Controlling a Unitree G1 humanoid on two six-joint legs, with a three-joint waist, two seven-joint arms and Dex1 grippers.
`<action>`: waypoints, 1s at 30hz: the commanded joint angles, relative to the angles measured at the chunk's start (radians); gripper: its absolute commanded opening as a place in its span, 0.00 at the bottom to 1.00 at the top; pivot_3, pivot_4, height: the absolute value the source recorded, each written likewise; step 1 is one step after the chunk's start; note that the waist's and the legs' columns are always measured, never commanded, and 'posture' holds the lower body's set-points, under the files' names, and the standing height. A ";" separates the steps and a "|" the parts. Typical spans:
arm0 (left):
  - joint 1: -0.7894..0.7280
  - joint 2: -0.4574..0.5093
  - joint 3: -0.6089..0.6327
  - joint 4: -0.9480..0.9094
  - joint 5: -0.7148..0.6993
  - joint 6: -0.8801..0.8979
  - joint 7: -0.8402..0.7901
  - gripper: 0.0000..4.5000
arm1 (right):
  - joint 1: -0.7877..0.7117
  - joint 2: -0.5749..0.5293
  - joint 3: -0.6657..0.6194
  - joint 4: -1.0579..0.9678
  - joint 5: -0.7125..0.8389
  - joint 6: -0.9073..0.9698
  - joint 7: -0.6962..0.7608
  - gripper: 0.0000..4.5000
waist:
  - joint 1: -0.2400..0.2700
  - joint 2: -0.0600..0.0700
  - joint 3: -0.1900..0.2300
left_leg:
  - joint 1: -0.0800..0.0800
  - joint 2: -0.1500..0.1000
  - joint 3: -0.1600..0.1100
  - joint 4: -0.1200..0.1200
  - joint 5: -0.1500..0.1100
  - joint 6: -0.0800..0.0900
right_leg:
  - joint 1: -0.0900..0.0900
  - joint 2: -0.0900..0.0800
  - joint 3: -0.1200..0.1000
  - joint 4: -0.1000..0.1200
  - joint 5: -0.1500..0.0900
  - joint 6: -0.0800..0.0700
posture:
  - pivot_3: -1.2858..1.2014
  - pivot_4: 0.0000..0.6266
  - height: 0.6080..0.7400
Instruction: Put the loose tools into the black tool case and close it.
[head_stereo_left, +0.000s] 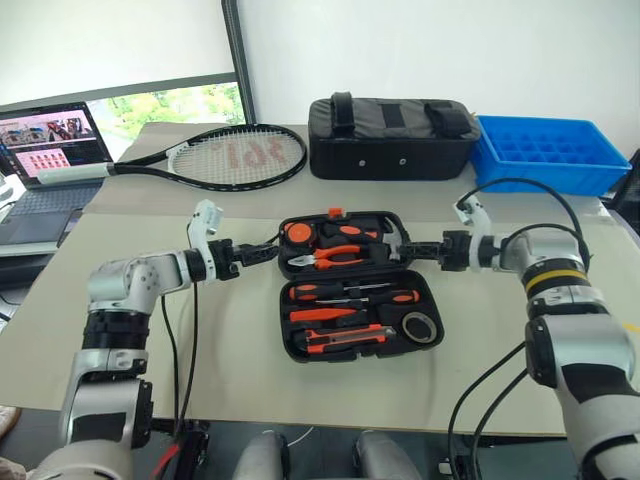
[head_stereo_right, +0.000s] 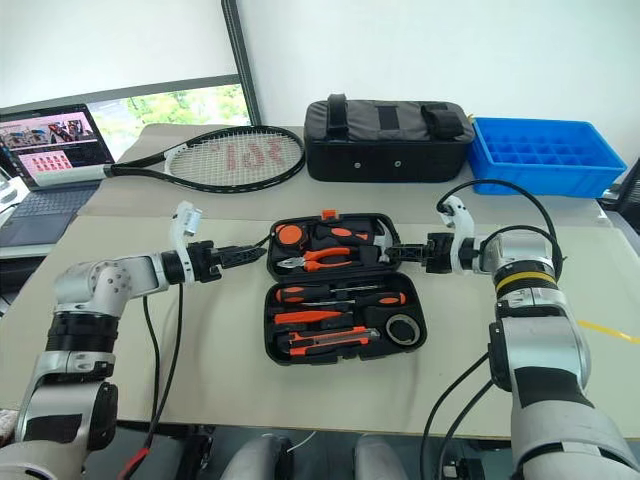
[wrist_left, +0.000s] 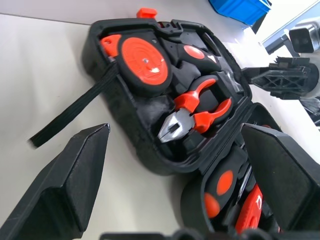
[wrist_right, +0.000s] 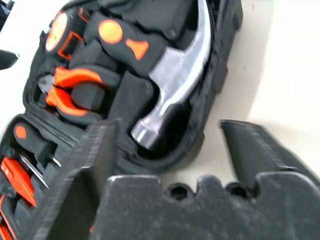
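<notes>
Case (head_stereo_left: 358, 285) lies open mid-table, tools (head_stereo_left: 345, 315) all seated in recesses; only closing looks left. Left gripper (head_stereo_left: 262, 254) wide open, empty, at far half's left edge. Right gripper (head_stereo_left: 408, 246) partly open, empty, straddling its right rim, likely to fold it shut.

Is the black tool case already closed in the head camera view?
No, the black tool case lies fully open on the table, with the pliers and the tape roll seated in its recesses.

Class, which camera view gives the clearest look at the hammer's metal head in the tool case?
The right wrist view: the hammer head lies close and large in the black tool case. Both eye views show it small at the far half's right end; the left wrist view shows it barely.
</notes>
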 joint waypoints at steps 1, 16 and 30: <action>-0.033 -0.008 -0.004 0.030 0.020 -0.001 -0.019 1.00 | -0.035 0.005 -0.045 0.014 0.009 -0.028 -0.012 0.48 | 0.000 0.000 0.000 | 0.000 0.000 0.000 0.000 0.000 0.000 | 0.000 0.000 0.000 0.000 0.000 0.000 | 0.52 0.24 0.76; -0.137 -0.074 0.038 0.229 0.086 -0.057 -0.011 1.00 | -0.032 0.023 -0.070 0.026 -0.016 -0.055 -0.017 0.00 | -0.011 0.000 0.000 | 0.000 0.000 0.000 -0.001 0.000 -0.001 | -0.001 0.000 0.000 0.000 0.000 0.000 | 0.52 0.24 0.76; -0.138 -0.120 0.024 0.272 0.137 -0.087 -0.014 0.13 | -0.022 0.018 -0.069 0.010 -0.017 -0.053 -0.007 0.00 | -0.012 0.000 0.000 | 0.000 0.000 0.000 -0.001 0.000 -0.001 | -0.001 0.000 0.000 0.000 0.000 0.000 | 0.52 0.24 0.76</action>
